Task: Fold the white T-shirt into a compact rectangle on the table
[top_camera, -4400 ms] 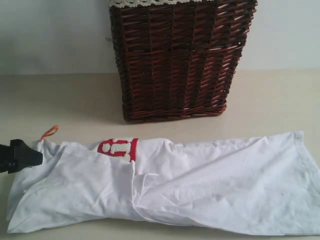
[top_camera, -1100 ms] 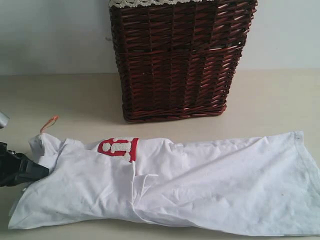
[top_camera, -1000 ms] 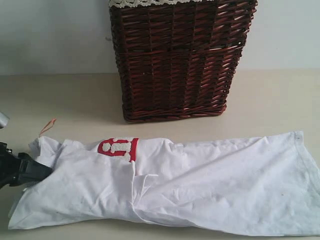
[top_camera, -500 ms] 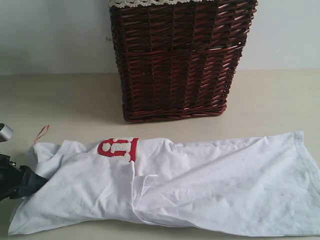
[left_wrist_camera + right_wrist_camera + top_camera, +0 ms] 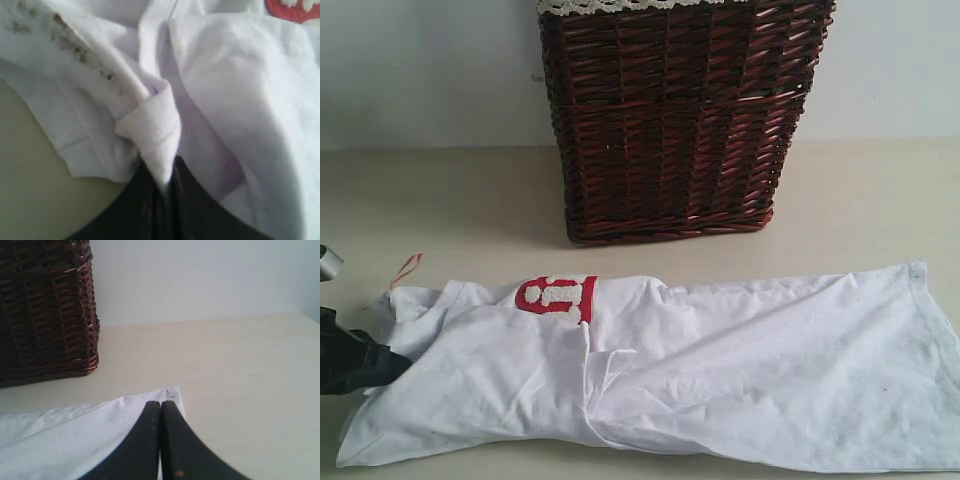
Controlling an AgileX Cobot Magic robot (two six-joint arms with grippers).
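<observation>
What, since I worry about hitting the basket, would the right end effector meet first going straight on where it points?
Likely the bare table top or the wall far past the shut right end effector; the wicker basket sits off to one side. Its height above the cloth is unclear.

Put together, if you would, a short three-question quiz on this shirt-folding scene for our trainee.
1. True or false: the left gripper is shut on a fold of the white T-shirt.
2. What stands on the table behind the shirt? A) a wicker basket B) a cardboard box C) a plastic bucket
3. Fill in: the right gripper has its jaws ___, over a corner of the shirt.
Key: 1 true; 2 A; 3 shut.
</observation>
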